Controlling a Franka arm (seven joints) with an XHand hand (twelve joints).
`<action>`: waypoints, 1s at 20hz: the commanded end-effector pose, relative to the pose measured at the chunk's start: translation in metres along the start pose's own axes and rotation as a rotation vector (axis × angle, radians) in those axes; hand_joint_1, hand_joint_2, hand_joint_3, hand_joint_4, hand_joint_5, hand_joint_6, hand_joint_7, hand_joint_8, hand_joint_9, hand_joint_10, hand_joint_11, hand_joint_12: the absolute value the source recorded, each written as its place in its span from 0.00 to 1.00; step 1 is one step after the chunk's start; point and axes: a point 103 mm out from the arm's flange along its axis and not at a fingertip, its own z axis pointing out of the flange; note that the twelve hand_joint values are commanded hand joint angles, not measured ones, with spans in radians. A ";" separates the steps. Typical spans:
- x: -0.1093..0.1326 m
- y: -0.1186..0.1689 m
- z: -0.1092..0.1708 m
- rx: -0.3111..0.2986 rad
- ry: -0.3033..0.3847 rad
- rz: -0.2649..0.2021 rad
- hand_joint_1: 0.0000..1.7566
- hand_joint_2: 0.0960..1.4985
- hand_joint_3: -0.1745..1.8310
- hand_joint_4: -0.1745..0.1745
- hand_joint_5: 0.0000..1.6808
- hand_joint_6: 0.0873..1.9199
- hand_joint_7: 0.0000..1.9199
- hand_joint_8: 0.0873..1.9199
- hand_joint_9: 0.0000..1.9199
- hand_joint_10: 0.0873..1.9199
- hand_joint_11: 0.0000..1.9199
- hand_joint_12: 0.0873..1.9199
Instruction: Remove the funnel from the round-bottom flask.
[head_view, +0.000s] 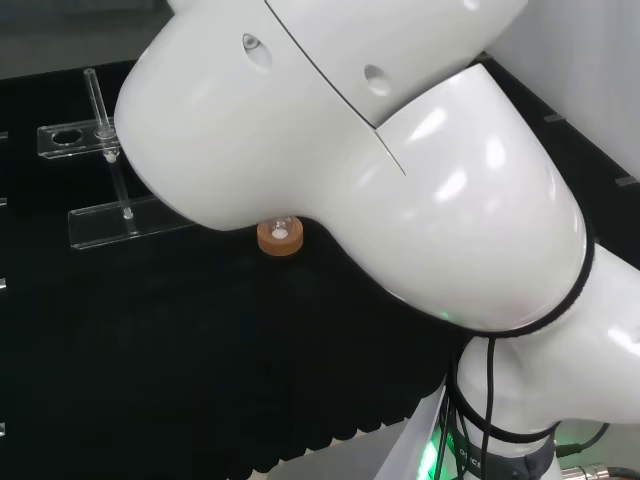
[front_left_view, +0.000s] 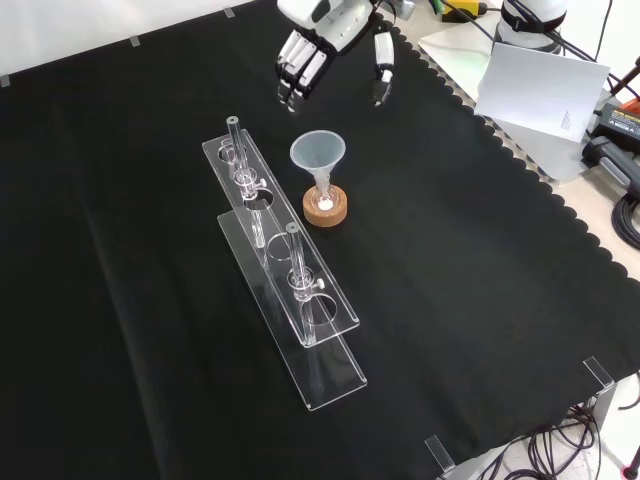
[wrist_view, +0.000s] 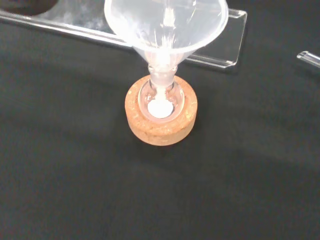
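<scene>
A clear funnel (front_left_view: 318, 155) stands with its stem in the neck of a small round-bottom flask (front_left_view: 324, 197), which rests in a cork ring (front_left_view: 326, 209) on the black cloth. The wrist view has the funnel (wrist_view: 165, 25) close up, over the flask (wrist_view: 161, 97) and the cork ring (wrist_view: 161, 120), with a white spot at the flask's bottom. The head view catches the cork ring (head_view: 280, 238) just under the arm's white link. The hand (front_left_view: 325, 45) hangs above and beyond the funnel in the front view, fingers straight and spread, touching nothing.
A clear two-tier rack (front_left_view: 290, 275) with glass tubes stands to the left of the flask in the front view; in the head view the rack (head_view: 105, 215) lies at the left. White paper (front_left_view: 540, 85) and cables lie past the cloth's scalloped edge.
</scene>
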 end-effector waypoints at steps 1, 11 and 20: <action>0.006 0.020 0.018 0.015 -0.011 -0.014 0.36 0.41 0.27 0.34 0.10 0.00 0.00 0.27 0.13 0.41 0.12 0.78; 0.016 0.047 0.043 0.089 -0.126 -0.011 0.37 0.41 0.26 0.36 0.11 0.00 0.00 0.30 0.14 0.39 0.12 0.78; 0.003 0.053 0.048 0.077 -0.162 0.013 0.37 0.41 0.26 0.38 0.10 0.00 0.00 0.29 0.13 0.39 0.12 0.78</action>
